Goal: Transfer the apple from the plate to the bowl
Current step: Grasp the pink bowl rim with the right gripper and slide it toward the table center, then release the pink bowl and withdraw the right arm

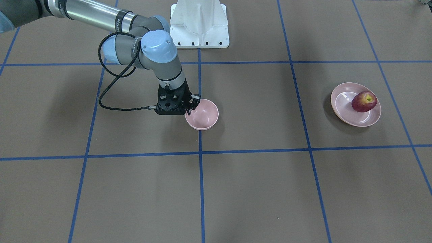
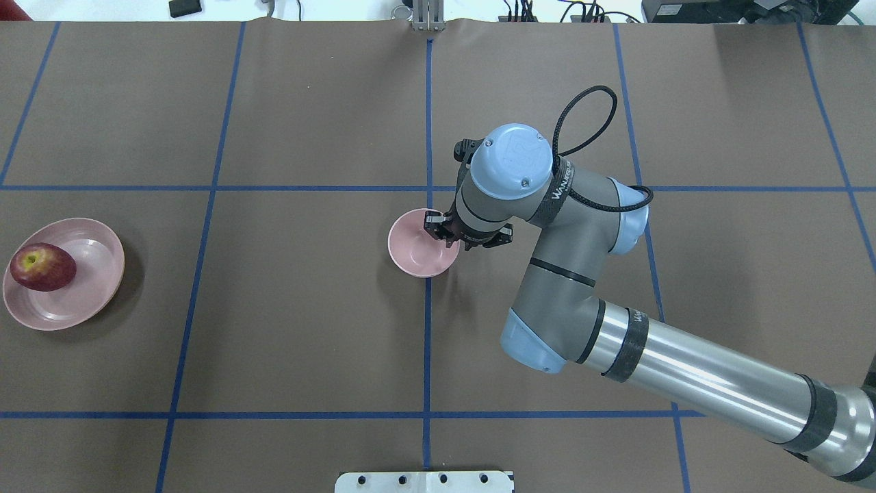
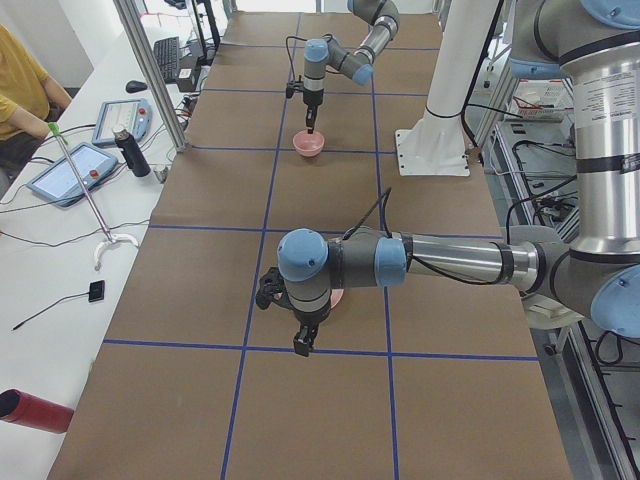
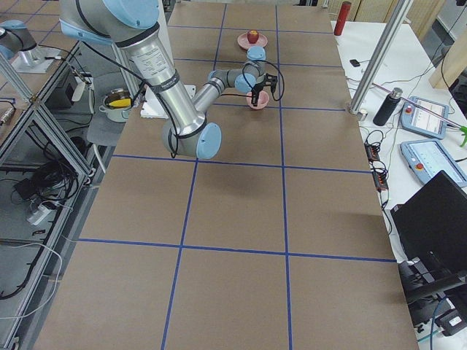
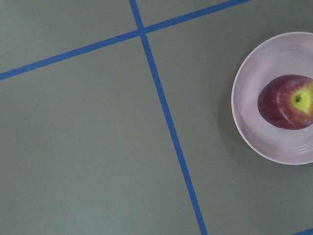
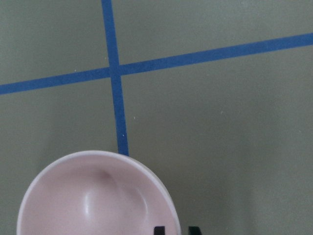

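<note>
The right arm (image 2: 582, 274) carries small white lettering that starts "WAN"; the rest is unreadable. The right gripper (image 2: 441, 230) stands at the rim of the bowl (image 2: 410, 259), fingertips (image 6: 159, 230) slightly apart, one over the bowl's inside and one outside. The apple (image 2: 42, 266) lies on the plate (image 2: 89, 296), well apart from those fingers. The left gripper (image 3: 301, 343) shows only from the side, so I cannot tell how its fingers stand.

The desk (image 2: 308, 329) is covered with brown paper marked by a blue tape grid (image 2: 428, 342). Along its far edge runs a white bench (image 3: 60, 260) carrying two teach pendants (image 3: 70, 170), a black bottle (image 3: 130, 152) and a laptop (image 4: 438, 226). Aluminium posts (image 3: 150, 70) stand at that edge. Lighting is even.
</note>
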